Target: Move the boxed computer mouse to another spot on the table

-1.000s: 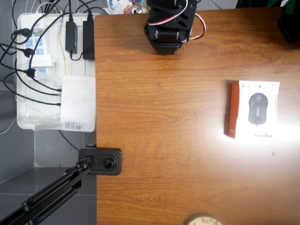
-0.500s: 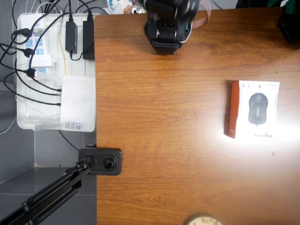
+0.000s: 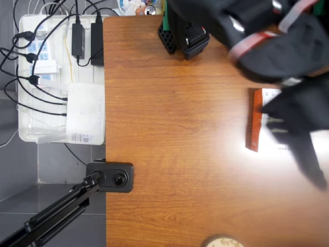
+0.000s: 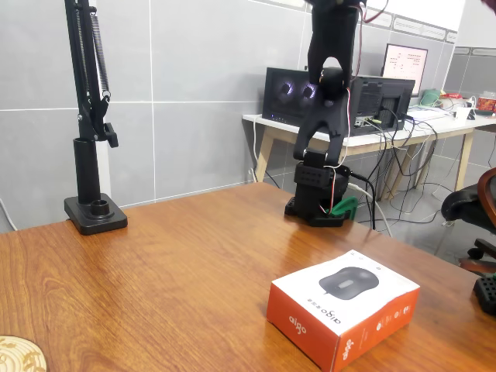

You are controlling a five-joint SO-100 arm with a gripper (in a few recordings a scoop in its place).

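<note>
Lying flat on the worktop point(image 3: 175, 154), the boxed computer mouse point(image 4: 342, 307) is sitting near the right edge in the overhead view, with its reddish-brown side point(image 3: 252, 121) turned toward the middle of the wood. In that view the black arm point(image 3: 267, 41) is reaching across from its base point(image 4: 318, 203) at the far edge, and a dark blurred mass is covering most of the box top; the gripper is somewhere inside this blur, so I cannot tell if its jaws are released or clenched. In the fixed view the box is standing free and nothing is touching it, so I am judging that the arm is only coming over the box and the grasp is not yet done. To do this step well, the gripper should be coming down with its jaws wide, straight above the middle of the box and across its shorter width, closing on the two long sides, because the box is flat and light and may slide or tilt if it is pinched at one corner. For moving, the large bare area toward the left edge and the centre is giving much open room. The right edge is close to the box, so pushing it that way is risky. A camera stand base point(image 3: 110, 176) is sitting at the left edge, and a round wooden coaster point(image 4: 15, 355) at the near edge; both are well apart from the box.
</note>
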